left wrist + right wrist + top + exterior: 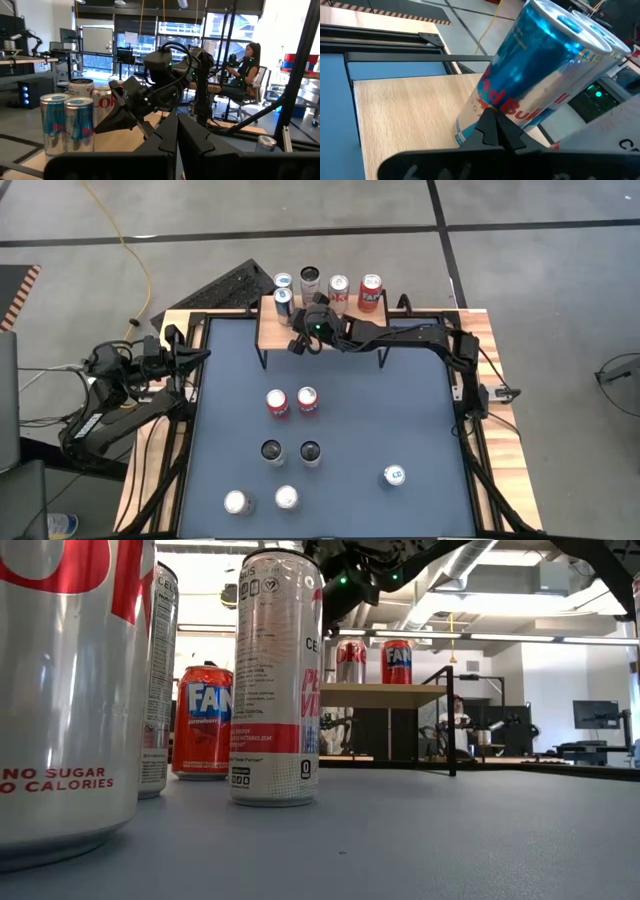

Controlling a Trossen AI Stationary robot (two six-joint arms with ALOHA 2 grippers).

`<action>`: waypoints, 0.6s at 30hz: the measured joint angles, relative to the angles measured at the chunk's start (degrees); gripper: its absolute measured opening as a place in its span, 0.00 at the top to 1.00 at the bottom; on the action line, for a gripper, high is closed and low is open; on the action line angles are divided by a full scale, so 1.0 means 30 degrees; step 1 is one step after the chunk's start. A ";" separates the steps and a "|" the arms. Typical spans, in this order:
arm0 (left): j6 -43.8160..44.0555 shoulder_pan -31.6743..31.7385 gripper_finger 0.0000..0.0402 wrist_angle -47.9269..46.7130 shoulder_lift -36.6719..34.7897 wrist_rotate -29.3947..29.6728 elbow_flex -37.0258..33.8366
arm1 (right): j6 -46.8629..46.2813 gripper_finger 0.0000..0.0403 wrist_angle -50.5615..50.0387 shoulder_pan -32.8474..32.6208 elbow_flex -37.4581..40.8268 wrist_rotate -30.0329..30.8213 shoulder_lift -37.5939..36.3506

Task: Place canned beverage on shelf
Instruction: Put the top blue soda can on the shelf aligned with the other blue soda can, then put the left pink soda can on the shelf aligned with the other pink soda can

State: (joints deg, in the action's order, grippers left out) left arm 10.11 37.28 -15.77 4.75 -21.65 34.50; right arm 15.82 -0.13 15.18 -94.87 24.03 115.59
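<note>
The shelf (275, 332) stands at the table's far edge, its wooden top (405, 115) bearing several upright cans: two blue-and-silver cans (283, 290), a dark one (309, 277), a silver-and-red one (338, 286) and a red one (371, 289). My right gripper (298, 344) reaches over the shelf's left part, shut, its fingertips (492, 117) low before the nearer blue-and-silver can (530, 75), which stands on its base on the wood. My left gripper (177, 132) waits shut at the table's left edge, holding nothing. My right gripper's shut fingertips (100, 130) point slightly downward at the lower side of the nearer blue-and-silver can (79, 125), coming from the table's right. I cannot tell whether they touch the can. The can stands upright on the shelf.
Loose cans stand on the blue table top: two red (292, 401), two dark (291, 451), two silver (261, 500) and a blue-and-white one (394, 475). Tall cans (275, 680) crowd the low view. A dark slab (232, 283) lies on the floor behind and to the left of the shelf. A person (246, 65) sits beyond the table.
</note>
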 joint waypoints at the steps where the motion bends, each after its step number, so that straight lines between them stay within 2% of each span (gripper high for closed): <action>1: 0.0000 -0.0002 1.00 0.0000 0.0000 0.0000 0.0000 | 0.0036 1.00 0.0001 -0.0014 0.0000 -0.0001 0.0000; 6: -0.0045 0.0000 1.00 -0.0057 0.0000 0.0000 0.0000 | 0.0266 1.00 -0.0756 -0.0644 0.0000 0.0022 -0.0138; 9: -0.0051 0.0000 1.00 -0.0066 0.0000 -0.0007 0.0000 | 0.1035 1.00 -0.1769 -0.1714 0.0000 0.0038 -0.1099; 11: 0.0008 0.0000 1.00 -0.0073 0.0000 -0.0251 0.0000 | 0.1532 1.00 -0.2921 -0.2592 0.0000 0.0552 -0.2287; 14: 0.0029 0.0000 1.00 -0.0080 0.0000 -0.1781 0.0000 | 0.1614 1.00 -0.5729 -0.4052 0.0000 0.1043 -0.4454; 18: 0.0297 0.0000 0.99 -0.0082 -0.0004 -0.3170 0.0000 | 0.0103 0.99 -0.9249 -0.6089 0.0000 0.1086 -0.7557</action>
State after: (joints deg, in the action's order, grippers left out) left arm 11.00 37.28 -16.02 4.74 -31.16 34.50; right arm 16.13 -27.88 -3.09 -94.87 27.29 92.92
